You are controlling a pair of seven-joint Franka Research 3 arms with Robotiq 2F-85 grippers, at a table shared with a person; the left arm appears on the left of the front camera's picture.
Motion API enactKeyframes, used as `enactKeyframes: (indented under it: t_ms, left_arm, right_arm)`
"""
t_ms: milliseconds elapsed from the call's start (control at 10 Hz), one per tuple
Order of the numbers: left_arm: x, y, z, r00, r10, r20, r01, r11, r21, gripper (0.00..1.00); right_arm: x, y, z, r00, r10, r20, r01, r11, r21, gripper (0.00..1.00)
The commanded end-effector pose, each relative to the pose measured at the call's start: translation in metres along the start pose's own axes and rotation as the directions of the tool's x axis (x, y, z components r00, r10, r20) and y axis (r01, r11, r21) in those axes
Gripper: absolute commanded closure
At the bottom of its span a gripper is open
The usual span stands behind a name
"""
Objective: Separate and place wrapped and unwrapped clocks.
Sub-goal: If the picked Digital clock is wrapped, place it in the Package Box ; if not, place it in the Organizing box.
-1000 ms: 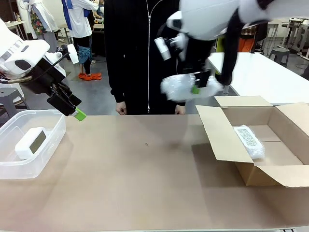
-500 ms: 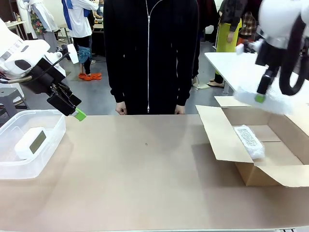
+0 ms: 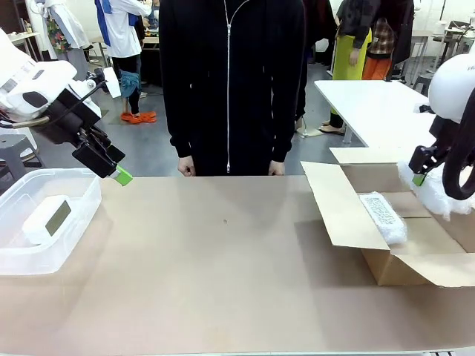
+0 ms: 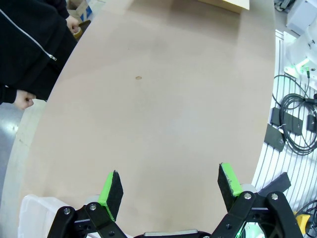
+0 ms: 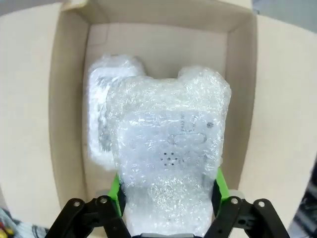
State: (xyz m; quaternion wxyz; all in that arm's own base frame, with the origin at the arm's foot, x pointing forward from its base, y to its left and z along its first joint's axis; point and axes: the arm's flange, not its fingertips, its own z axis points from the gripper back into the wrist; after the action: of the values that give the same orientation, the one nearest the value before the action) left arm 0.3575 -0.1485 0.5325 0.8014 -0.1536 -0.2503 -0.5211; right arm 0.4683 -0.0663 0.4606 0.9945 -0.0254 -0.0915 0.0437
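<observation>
My right gripper (image 3: 420, 178) is shut on a wrapped clock (image 3: 439, 196), a white bubble-wrap bundle, just above the open cardboard box (image 3: 349, 215) at the right. In the right wrist view that wrapped clock (image 5: 171, 148) sits between the green pads of my right gripper (image 5: 167, 191), over the box (image 5: 69, 99). A second wrapped clock (image 3: 384, 216) lies inside the box (image 5: 99, 119). The unwrapped clock (image 3: 47, 217), white with a grey face, lies in a clear plastic bin (image 3: 82, 215) at the left. My left gripper (image 3: 119, 172) hangs open above the bin's far corner, holding nothing (image 4: 170, 186).
A person in a black jacket stands at the far edge, hands (image 3: 185, 167) resting by the table rim. The brown tabletop (image 3: 223, 259) between bin and box is bare. The box's flaps (image 3: 334, 208) are folded outward.
My right arm swung from above the table's middle to the right and down over the box, carrying the wrapped clock. The left arm has stayed still.
</observation>
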Motion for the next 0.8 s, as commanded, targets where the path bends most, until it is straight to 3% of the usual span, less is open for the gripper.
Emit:
enactKeyframes:
  t_ms: [0, 200, 300, 700]
  left_arm:
    - [-0.0004, -0.0009, -0.0004, 1.000, 0.007, -0.004, -0.007, 1.000, 0.001, 0.00]
    - [-0.0004, -0.0009, -0.0004, 1.000, 0.007, -0.004, -0.007, 1.000, 0.001, 0.00]
    - [-0.0004, -0.0009, -0.0004, 1.000, 0.007, -0.004, -0.007, 1.000, 0.001, 0.00]
    - [-0.0004, -0.0009, -0.0004, 1.000, 0.007, -0.004, -0.007, 1.000, 0.001, 0.00]
  right_arm:
    - [0.0105, 0.0078, -0.0139, 0.994, -0.085, -0.063, 0.081, 0.995, -0.058, 0.20]
    - [0.0138, 0.0088, -0.0213, 0.992, -0.110, -0.056, 0.109, 0.994, -0.021, 0.20]
    - [0.0165, 0.0109, -0.0206, 0.990, -0.107, -0.095, 0.109, 0.994, 0.011, 0.00]
    - [0.0155, 0.0100, -0.0174, 0.990, -0.083, -0.116, 0.083, 0.997, -0.008, 0.00]
